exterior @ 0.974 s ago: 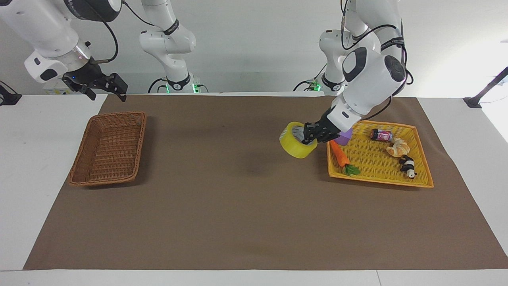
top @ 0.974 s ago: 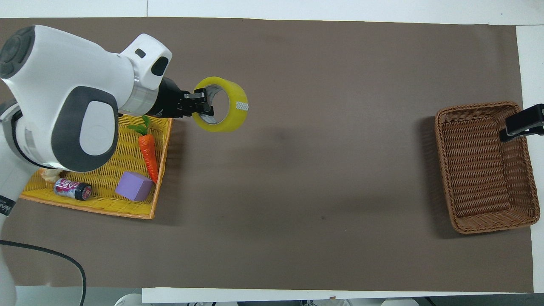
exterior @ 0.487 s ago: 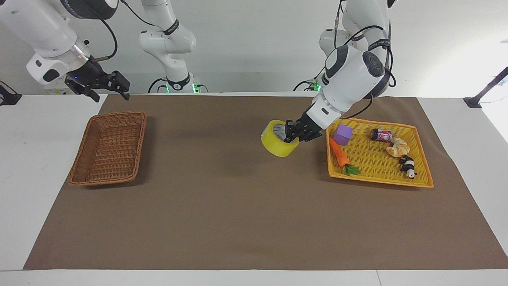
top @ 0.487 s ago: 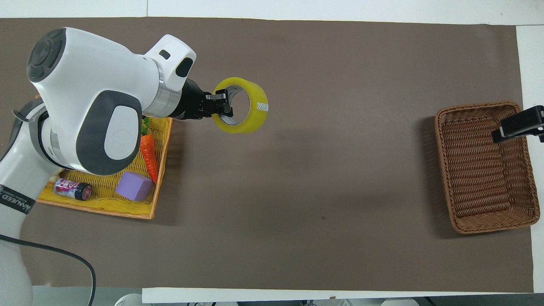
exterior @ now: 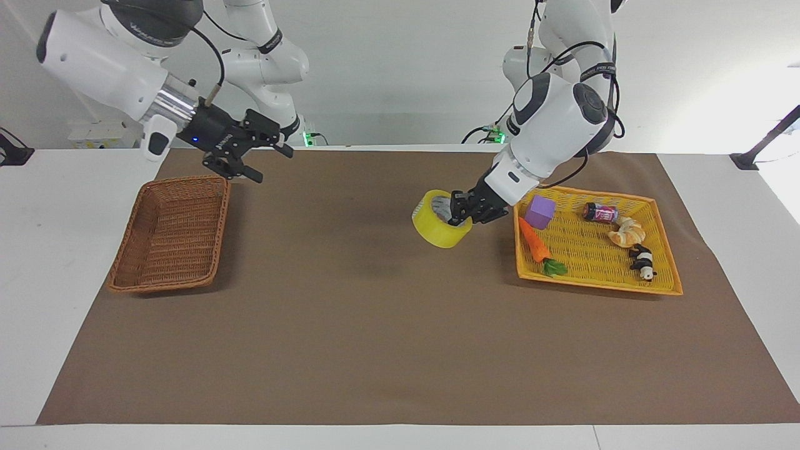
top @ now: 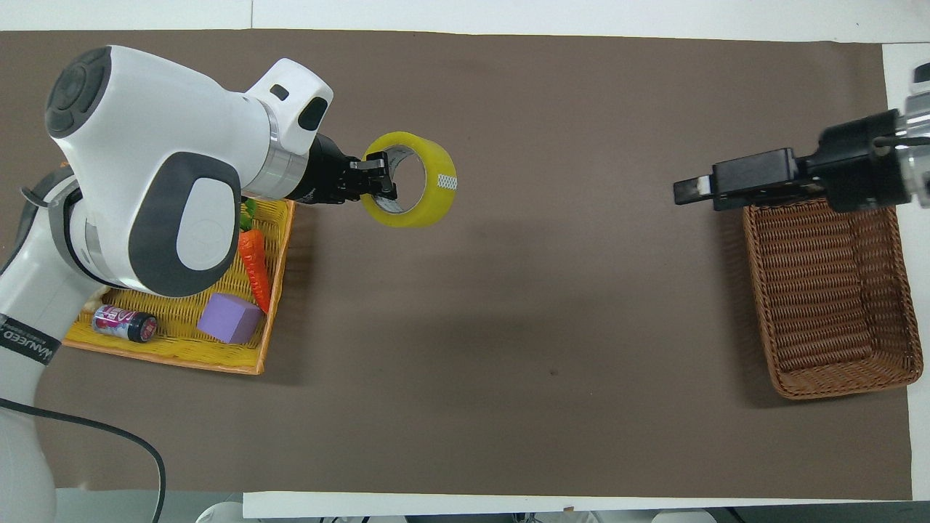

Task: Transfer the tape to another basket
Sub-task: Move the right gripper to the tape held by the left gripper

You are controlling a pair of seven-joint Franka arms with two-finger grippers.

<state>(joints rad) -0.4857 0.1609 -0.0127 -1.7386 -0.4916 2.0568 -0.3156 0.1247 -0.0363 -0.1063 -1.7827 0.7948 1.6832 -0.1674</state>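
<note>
sprawling over most of the yellow basket [top: 174, 352] in the overhead view, the left arm's gripper [exterior: 461, 211] clamps the glossy ring-shaped tape [exterior: 440, 229] above the mat, while the right gripper [exterior: 259, 153], fingers spread, hangs beside the woven brown basket [exterior: 170, 232] near the desk's right-arm end.

This is a robotics lab, set up for manipulation trials. Two white industrial arms are bolted at the edge of a bare white tabletop [exterior: 75, 206] with green status lights at their bases and loose black cables. A plain brown paper mat [exterior: 375, 325] covers the work area before a blank white wall, and toy props fill a bright yellow-orange woven basket [exterior: 594, 284].
</note>
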